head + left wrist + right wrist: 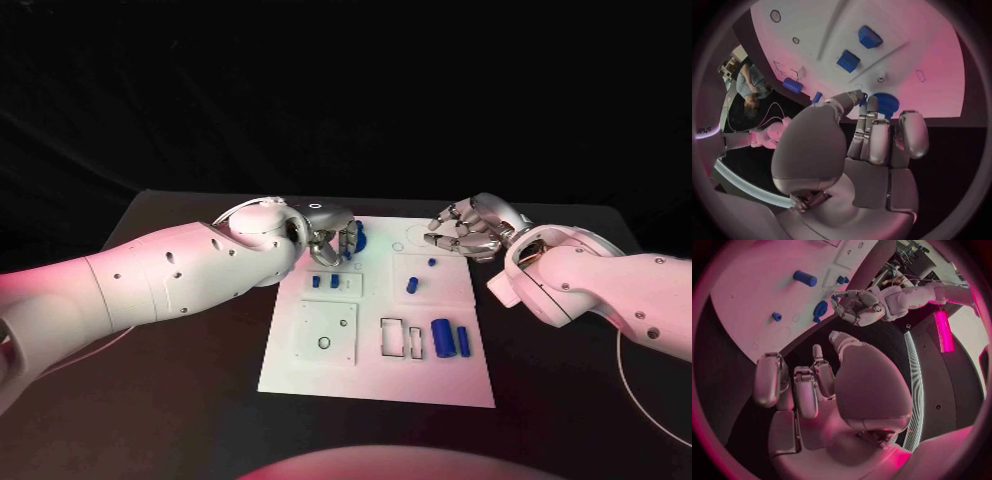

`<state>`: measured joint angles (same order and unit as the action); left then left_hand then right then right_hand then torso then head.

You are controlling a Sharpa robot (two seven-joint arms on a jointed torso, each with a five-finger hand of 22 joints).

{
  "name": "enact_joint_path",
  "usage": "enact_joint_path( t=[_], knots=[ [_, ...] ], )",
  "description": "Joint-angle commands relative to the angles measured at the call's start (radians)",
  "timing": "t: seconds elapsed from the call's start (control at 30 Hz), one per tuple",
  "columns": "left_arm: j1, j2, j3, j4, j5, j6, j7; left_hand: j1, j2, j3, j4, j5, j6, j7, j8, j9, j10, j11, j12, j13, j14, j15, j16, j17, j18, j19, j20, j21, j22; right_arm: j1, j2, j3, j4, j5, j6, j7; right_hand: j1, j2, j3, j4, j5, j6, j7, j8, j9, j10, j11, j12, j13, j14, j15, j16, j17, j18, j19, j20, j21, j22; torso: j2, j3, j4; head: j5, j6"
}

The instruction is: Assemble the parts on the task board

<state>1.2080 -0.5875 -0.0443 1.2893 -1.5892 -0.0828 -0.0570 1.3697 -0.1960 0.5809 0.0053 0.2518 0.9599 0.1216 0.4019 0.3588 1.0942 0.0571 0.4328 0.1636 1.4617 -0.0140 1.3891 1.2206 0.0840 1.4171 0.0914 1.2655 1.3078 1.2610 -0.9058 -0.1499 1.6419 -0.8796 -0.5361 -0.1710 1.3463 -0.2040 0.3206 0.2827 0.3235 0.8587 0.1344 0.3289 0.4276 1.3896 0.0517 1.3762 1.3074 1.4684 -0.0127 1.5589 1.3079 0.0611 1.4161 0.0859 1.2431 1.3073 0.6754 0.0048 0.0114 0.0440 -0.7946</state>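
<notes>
The white task board (375, 380) lies mid-table. My left hand (329, 235) hovers over its far left corner with fingers curled down, tips right beside a round blue part (361, 240). The left wrist view shows that part (887, 104) just behind the fingertips (873, 107); a sliver of blue sits between thumb and finger, and I cannot tell if it is held. My right hand (469, 228) hangs at the board's far right corner, fingers curled in on nothing. From the right wrist, the left hand (856, 305) is beside the curved blue part (820, 310).
Two small blue blocks (325, 282) stand left of centre and two more small pieces (411, 285) on the right half. Two blue cylinders (451, 340) lie near the board's right edge beside rectangular recesses (392, 337). Black table (173, 400) surrounds the board.
</notes>
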Motion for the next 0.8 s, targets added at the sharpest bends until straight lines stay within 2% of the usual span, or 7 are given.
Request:
enact_joint_path(
  t=[0.03, 0.17, 0.37, 0.8],
  knots=[
    [0.0, -0.018, 0.004, 0.024, 0.035, -0.04, 0.001, -0.01, 0.002, 0.001, -0.005, 0.003, 0.005, 0.001, -0.007, 0.002, 0.007, -0.003, -0.005, -0.001, 0.041, -0.002, 0.004, -0.001, -0.014, 0.007, -0.001, 0.005, 0.116, -0.001, 0.002, 0.0, 0.0, -0.006, 0.008, 0.006, -0.008, 0.001, 0.004, 0.0, 0.003, -0.006, -0.003, 0.007, 0.001, -0.004, -0.002, 0.0, 0.019, 0.091, -0.008, -0.006, 0.217, 0.02, -0.007, 0.0, -0.004, 0.038, -0.001, -0.0014, 0.0032, 0.0, 0.002],
    [0.0, -0.045, 0.007, 0.04, 0.05, -0.03, -0.003, -0.013, 0.001, 0.0, -0.005, 0.003, 0.005, 0.001, -0.009, 0.002, 0.008, -0.003, -0.007, -0.002, 0.041, -0.002, 0.003, -0.003, -0.013, 0.006, -0.001, 0.004, 0.115, -0.001, 0.002, 0.0, -0.001, -0.007, 0.01, 0.006, -0.007, 0.0, 0.006, -0.001, 0.003, -0.006, -0.003, 0.007, 0.002, -0.004, -0.002, -0.001, 0.019, 0.091, -0.008, -0.005, 0.218, 0.02, -0.007, 0.0, -0.004, 0.038, -0.001, -0.0023, 0.0038, -0.001, 0.002],
    [-0.002, -0.064, 0.007, 0.035, 0.064, -0.003, -0.009, -0.02, -0.003, -0.002, -0.005, 0.004, 0.007, 0.001, -0.013, 0.003, 0.012, -0.002, -0.014, -0.004, 0.04, -0.002, 0.001, -0.007, -0.013, 0.005, -0.001, 0.001, 0.115, -0.002, 0.003, 0.0, -0.002, -0.007, 0.011, 0.005, -0.007, 0.0, 0.006, -0.001, 0.003, -0.006, -0.003, 0.007, 0.002, -0.004, -0.002, -0.001, 0.019, 0.091, -0.008, -0.005, 0.218, 0.02, -0.007, 0.0, -0.004, 0.038, 0.0, -0.0005, 0.0007, 0.003, 0.0],
    [-0.004, -0.069, 0.007, 0.015, 0.083, 0.033, -0.015, -0.026, -0.005, -0.002, -0.007, 0.009, 0.005, 0.0, -0.02, 0.003, 0.012, -0.002, -0.024, -0.007, 0.038, -0.002, -0.003, -0.014, -0.012, 0.003, -0.001, -0.004, 0.113, -0.002, 0.004, 0.0, -0.002, -0.007, 0.01, 0.005, -0.007, 0.0, 0.006, -0.001, 0.003, -0.006, -0.003, 0.007, 0.002, -0.004, -0.002, -0.001, 0.019, 0.091, -0.008, -0.005, 0.218, 0.02, -0.007, 0.0, -0.004, 0.038, 0.001, 0.0003, 0.0, 0.002, -0.003]
  ],
)
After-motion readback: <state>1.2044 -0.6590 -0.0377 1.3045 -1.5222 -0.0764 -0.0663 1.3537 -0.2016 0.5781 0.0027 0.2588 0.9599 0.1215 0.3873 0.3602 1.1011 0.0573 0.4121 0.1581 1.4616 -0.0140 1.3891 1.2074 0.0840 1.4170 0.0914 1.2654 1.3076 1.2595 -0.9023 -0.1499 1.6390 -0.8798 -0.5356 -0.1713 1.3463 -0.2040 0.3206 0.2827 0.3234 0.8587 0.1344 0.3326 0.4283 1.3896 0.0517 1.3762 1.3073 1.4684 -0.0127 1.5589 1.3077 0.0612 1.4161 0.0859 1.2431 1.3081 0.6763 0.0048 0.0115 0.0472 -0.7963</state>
